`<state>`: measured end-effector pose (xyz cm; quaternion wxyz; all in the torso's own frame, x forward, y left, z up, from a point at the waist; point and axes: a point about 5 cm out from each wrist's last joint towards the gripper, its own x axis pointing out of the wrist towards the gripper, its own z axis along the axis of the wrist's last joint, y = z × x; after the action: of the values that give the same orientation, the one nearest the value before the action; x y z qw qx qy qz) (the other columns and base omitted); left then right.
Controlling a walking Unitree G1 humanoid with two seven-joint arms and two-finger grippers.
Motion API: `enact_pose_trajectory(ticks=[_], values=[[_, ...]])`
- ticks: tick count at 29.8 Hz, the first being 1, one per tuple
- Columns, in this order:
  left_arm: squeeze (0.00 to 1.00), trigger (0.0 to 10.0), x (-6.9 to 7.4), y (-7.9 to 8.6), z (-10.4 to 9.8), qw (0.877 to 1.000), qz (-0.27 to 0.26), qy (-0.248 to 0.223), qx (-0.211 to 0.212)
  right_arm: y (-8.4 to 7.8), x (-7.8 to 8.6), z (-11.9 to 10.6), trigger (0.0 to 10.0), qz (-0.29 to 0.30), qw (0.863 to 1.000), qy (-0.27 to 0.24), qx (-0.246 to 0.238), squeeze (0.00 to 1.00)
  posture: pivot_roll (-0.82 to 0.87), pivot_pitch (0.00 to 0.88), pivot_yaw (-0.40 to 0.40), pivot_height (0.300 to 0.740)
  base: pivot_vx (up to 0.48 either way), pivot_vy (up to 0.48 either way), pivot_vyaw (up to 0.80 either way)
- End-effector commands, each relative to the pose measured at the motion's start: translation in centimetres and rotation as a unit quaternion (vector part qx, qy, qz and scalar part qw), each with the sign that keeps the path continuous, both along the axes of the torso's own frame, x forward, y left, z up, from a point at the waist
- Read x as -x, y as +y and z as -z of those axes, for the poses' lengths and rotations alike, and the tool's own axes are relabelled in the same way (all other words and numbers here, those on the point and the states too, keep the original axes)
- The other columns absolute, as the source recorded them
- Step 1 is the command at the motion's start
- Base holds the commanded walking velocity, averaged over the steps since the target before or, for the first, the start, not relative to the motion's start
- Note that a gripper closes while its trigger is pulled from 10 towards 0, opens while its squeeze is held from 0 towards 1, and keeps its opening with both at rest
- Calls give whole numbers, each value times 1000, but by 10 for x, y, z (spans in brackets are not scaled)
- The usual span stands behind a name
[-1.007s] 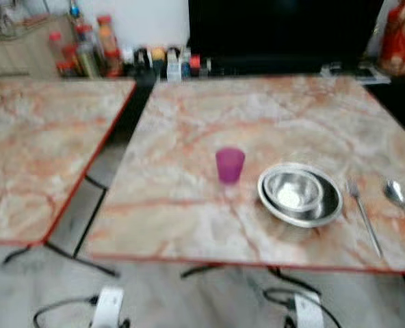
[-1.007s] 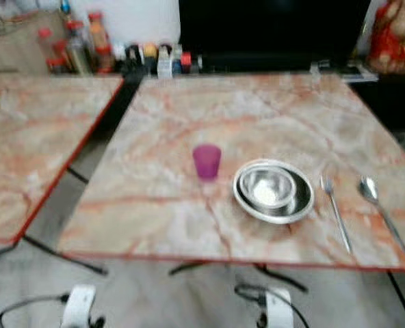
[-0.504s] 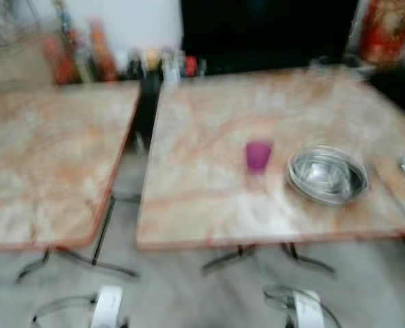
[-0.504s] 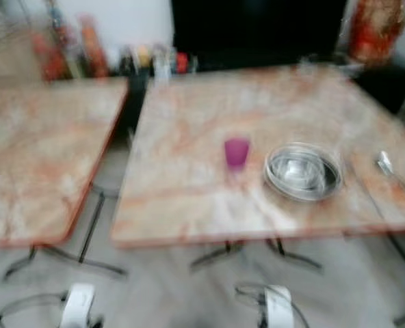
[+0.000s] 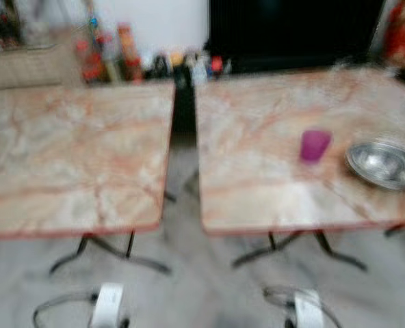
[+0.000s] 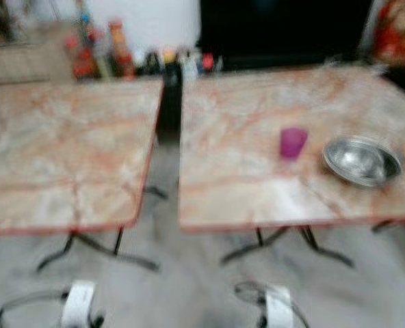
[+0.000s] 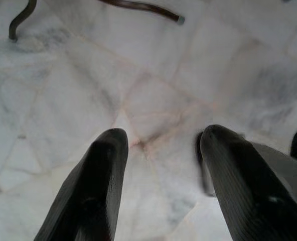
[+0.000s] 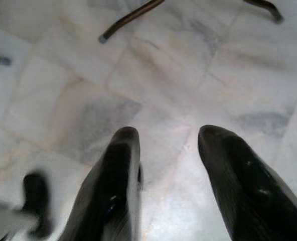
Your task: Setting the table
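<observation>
A small purple cup (image 5: 315,145) stands on the right marble-patterned table (image 5: 257,178). To its right sits a steel bowl (image 5: 384,165) at the picture's edge. Both arms hang low over the floor. My left gripper (image 7: 161,140) points down at the pale floor tiles, open and holding nothing. My right gripper (image 8: 166,138) is likewise open over the tiles. The head views are blurred.
A second marble-patterned table (image 5: 72,157) stands at the left, with a dark gap (image 5: 183,116) between the two. Bottles and jars (image 5: 107,58) line the back wall beside a black screen (image 5: 291,31). Metal table legs (image 5: 107,253) spread over the floor.
The camera has swung left: the cup and bowl have slid to the right of the picture, the fork and spoon have left it, and the left table takes up more of it.
</observation>
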<state>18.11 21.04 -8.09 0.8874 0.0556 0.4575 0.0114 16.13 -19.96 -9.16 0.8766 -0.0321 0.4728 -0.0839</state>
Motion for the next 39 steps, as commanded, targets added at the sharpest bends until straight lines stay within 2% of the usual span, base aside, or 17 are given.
enact_pose_trajectory(ticks=[1, 11, 28, 39], values=[[0, 10000, 1, 11, -2, 1000, -11, 1, -11, 9, -6, -1, 10000, 1, 1000, -11, -14, 0, 8, 0, 28, 740, 0, 480, 0], [0, 10000, 8, 14, 1, 1000, -18, 8, -12, 9, -6, -1, 10000, 6, 1000, -12, -12, 0, 5, 0, 33, 740, 0, 480, 0], [0, 10000, 1, 16, -3, 1000, -25, -2, -14, 10, -7, -2, 10000, 11, 1000, -13, -14, 0, 13, 0, 28, 740, 0, 480, 0], [0, 10000, 2, 17, -2, 999, -22, 5, -26, 11, -7, -2, 10000, 10, 1000, -13, -15, 0, 19, 0, 27, 740, 0, 29, 0]])
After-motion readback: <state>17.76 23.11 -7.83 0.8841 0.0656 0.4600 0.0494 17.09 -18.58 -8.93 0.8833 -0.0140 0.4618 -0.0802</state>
